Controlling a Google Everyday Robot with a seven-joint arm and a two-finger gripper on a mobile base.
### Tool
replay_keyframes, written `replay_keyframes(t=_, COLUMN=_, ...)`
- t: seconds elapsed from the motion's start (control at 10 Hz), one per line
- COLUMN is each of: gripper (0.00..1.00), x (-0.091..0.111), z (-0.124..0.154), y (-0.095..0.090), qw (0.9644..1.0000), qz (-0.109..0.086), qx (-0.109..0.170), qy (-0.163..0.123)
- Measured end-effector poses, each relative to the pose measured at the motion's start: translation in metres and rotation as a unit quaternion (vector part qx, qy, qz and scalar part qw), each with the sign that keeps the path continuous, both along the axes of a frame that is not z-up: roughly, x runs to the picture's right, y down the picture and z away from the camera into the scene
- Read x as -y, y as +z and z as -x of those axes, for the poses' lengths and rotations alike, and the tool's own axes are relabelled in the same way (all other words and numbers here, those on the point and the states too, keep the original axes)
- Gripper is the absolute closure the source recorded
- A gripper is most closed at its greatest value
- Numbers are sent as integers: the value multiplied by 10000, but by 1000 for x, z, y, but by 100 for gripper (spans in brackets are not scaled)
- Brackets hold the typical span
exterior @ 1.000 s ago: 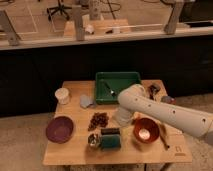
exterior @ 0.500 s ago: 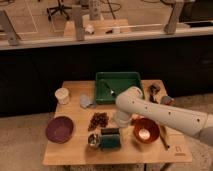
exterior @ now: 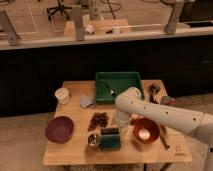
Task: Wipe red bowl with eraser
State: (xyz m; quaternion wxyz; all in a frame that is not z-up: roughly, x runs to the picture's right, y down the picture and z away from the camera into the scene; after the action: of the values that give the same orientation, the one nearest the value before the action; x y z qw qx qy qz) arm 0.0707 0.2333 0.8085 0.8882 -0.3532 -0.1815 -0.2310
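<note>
Red bowl is sitting at the front right of the table, with nothing touching it, so wiping is not looking begun. Eraser is lying just behind the green sponge, apparently ungrasped. Gripper is hanging low between eraser and bowl — how open it is, or whether it is holding anything, I cannot tell. Pickup and wiping are both waiting to be done.

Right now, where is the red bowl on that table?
In the camera view, the red bowl sits at the front right of the table, just right of the green sponge. The gripper hangs beside its left rim.
</note>
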Motion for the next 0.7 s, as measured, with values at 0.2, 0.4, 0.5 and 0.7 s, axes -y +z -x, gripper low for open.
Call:
replay_keyframes(t=0.2, gripper=47, x=-1, z=-2, y=2, qw=10000, qz=-9, qx=6, qy=-64)
replay_keyframes(t=0.4, gripper=47, x=-2, z=-4, y=4, qw=9999, qz=-36, qx=-1, qy=-146)
replay_keyframes(t=0.5, gripper=47, x=-3, z=-4, y=5, qw=9998, qz=-48, qx=-2, qy=-172)
replay_keyframes(t=0.7, gripper=47, x=-5, z=-5, y=6, qw=9998, qz=-59, qx=-27, qy=-191)
